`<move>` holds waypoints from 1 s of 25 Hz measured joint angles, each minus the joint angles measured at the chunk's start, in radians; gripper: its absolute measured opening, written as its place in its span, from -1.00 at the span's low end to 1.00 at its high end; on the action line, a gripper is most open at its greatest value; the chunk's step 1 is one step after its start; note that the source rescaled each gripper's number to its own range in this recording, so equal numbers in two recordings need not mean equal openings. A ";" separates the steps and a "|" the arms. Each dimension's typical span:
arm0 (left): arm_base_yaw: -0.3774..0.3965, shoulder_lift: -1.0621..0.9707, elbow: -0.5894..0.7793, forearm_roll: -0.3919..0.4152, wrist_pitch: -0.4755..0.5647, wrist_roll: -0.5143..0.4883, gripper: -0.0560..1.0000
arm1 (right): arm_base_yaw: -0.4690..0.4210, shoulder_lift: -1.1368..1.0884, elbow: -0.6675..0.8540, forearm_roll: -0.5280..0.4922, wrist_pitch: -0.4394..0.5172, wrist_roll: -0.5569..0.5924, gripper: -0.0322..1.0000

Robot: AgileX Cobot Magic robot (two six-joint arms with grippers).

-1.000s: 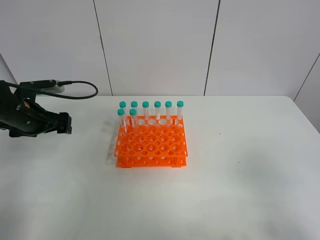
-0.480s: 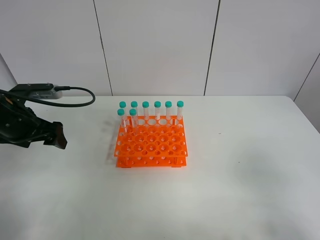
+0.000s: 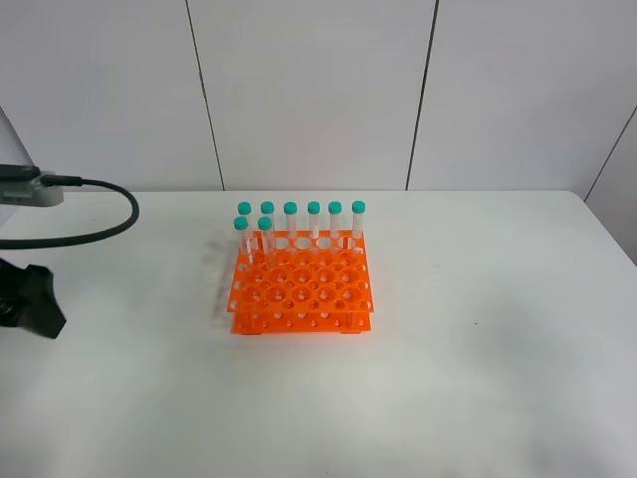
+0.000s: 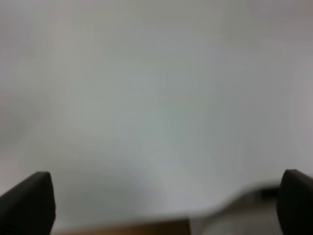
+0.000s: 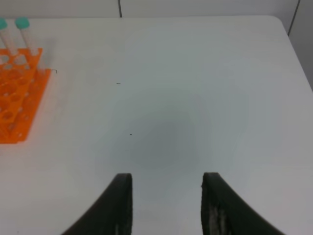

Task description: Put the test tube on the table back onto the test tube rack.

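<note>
At the far left edge of the large white smooth desk [image 3: 478, 349], only a black part of the left arm shows in the high view, with a black cable [image 3: 95, 214] looping above it toward a small grey box at the picture's border. The left gripper [image 4: 161, 205] appears in its own wrist view as two dark tips standing far apart — its jaws are wide open and hold nothing, with only blurred pale surface between them.

Near the middle of the desk, somewhat toward the back edge, stands the bright orange plastic two-tier rack [image 3: 302, 289], its top a grid of round holes. Slim clear plastic tubes with teal-green screw caps [image 3: 290, 224] stand upright in it: six along the back row and two more just in front of them at the rack's left end. No tube lies loose on the desk in any view, so all those visible are seated in the rack.

The right gripper [image 5: 166, 205] shows only in its wrist view, above bare desk well apart from the rack's right side — its dark jaws are partly open, with nothing between them.
</note>
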 joint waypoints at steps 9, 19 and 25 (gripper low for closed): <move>0.000 -0.128 0.023 0.064 0.056 0.000 0.99 | 0.000 0.000 0.000 0.000 0.000 0.000 -0.16; 0.000 -0.330 0.079 0.054 0.059 0.000 0.99 | 0.000 0.000 0.000 0.000 0.000 0.000 -0.16; 0.000 -0.539 0.282 0.011 -0.039 0.000 0.99 | 0.000 0.000 0.000 0.000 0.000 0.000 -0.16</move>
